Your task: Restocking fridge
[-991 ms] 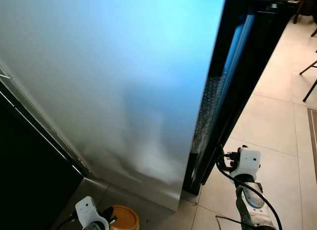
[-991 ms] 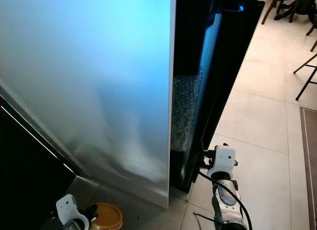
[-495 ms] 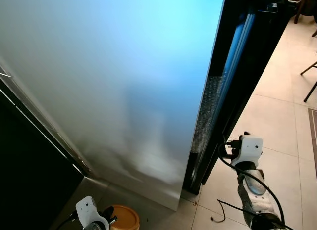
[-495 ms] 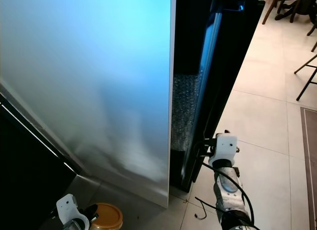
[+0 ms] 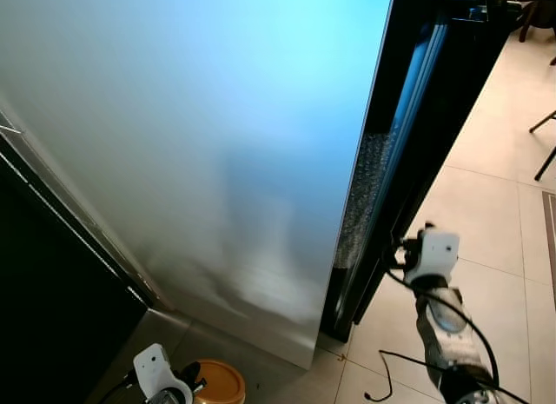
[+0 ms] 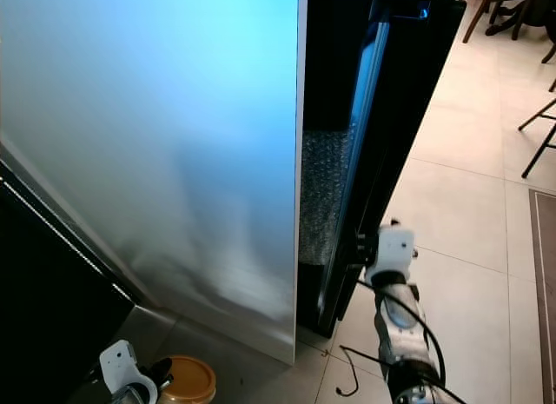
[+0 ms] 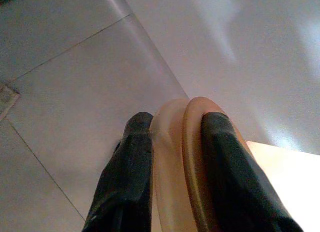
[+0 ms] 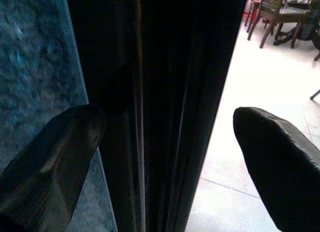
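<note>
Right gripper (image 8: 165,157) spread wide, one black finger (image 8: 47,157) before the bubble-textured panel, the other over pale floor tiles (image 6: 469,213), straddling the black edge of the open fridge door (image 8: 165,92). Raised and closer to that door edge than a second ago, white wrist housing (image 6: 393,246) now just beside it, silver arm more extended. Left gripper (image 7: 172,142) low at the lower left, closed tight on a round tan-lidded container (image 5: 219,382), both fingers pressing its rim; unchanged from before. Tall brushed-steel fridge door (image 5: 200,143) ahead, tinted blue by light, dark gap along its right side. Dark wooden chairs (image 8: 277,15) well beyond.
</note>
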Controlling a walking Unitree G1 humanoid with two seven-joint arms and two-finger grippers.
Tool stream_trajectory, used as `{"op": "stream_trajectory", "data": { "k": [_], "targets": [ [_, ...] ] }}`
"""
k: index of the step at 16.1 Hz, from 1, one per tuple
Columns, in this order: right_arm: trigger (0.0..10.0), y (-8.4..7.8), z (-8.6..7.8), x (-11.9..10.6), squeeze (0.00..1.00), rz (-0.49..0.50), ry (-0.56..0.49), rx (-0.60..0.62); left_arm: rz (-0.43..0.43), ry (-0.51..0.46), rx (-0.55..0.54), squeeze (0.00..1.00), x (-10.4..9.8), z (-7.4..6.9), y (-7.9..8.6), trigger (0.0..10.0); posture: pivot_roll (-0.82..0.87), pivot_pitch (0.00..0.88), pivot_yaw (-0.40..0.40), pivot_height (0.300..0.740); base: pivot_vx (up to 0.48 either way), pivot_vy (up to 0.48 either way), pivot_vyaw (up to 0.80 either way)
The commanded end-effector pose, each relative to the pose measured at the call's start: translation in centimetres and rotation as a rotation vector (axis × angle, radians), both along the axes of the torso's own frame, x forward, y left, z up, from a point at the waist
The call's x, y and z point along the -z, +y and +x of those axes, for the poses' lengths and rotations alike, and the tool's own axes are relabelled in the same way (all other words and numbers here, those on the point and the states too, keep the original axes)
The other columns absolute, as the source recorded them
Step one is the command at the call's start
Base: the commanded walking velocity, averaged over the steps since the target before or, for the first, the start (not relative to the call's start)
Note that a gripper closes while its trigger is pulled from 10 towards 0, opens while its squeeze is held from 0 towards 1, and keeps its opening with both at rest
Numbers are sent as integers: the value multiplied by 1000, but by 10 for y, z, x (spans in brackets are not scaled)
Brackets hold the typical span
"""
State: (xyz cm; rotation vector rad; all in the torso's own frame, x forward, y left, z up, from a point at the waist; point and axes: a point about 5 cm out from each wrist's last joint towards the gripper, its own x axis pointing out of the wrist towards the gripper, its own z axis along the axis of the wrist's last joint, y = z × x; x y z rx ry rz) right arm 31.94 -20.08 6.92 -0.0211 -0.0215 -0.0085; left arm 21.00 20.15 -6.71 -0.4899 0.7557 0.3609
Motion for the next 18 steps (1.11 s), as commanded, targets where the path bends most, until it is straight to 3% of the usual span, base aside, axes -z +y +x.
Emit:
{"op": "stream_trajectory", "data": {
  "k": [1,6,13,18],
  "targets": [
    [10000,1,1,2,0,5,23,-21,4,8,-1,0,1,-2,1,10000,-111,88,58,740,0,0,0],
    [10000,-1,6,-5,0,-3,13,-42,1,7,1,0,1,-1,-1,10000,-113,87,57,740,0,0,0],
    [10000,-20,13,-22,0,-32,-49,29,1,6,4,0,1,0,-2,10000,-116,83,57,740,0,0,0],
    [10000,-29,-3,-7,0,-45,-27,121,2,7,2,0,1,-1,-2,10000,-115,74,54,740,0,0,0]
  ]
}}
